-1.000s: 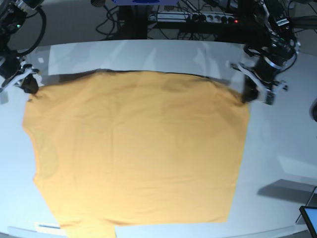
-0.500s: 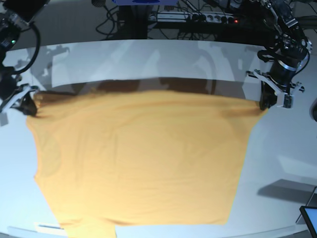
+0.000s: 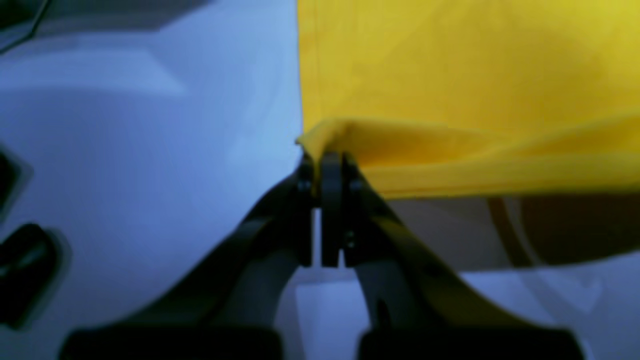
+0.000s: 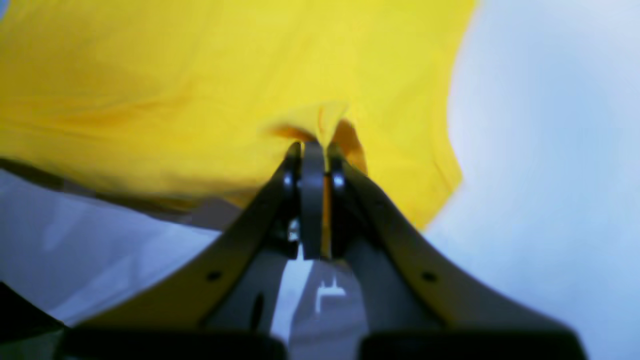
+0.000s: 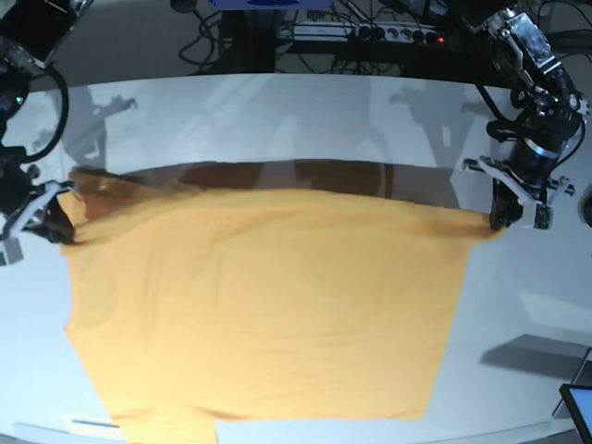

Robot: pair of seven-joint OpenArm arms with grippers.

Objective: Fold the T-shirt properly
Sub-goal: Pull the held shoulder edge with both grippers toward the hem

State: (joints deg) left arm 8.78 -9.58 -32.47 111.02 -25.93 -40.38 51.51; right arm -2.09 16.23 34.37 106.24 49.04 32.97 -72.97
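The orange-yellow T-shirt [image 5: 268,305] lies spread over the white table [image 5: 277,120], its far edge lifted off the surface. At the right of the base view my left gripper [image 5: 499,222] is shut on the far right corner of the T-shirt [image 3: 450,150], the cloth pinched between its black fingers [image 3: 330,175]. On the left side my right gripper [image 5: 63,229] is shut on the far left corner of the T-shirt [image 4: 200,100], a fold bunched at its fingertips [image 4: 310,150]. The raised edge hangs taut between both grippers, casting a dark shadow behind.
A power strip and cables [image 5: 370,37] lie beyond the table's far edge. A dark screen corner [image 5: 578,407] shows at the lower right. Bare white table lies behind the lifted edge and to the right of the shirt.
Both grippers have carried the shirt's far edge toward the near side and raised it. The far edge now sits lower in the base view, with more bare table behind it.
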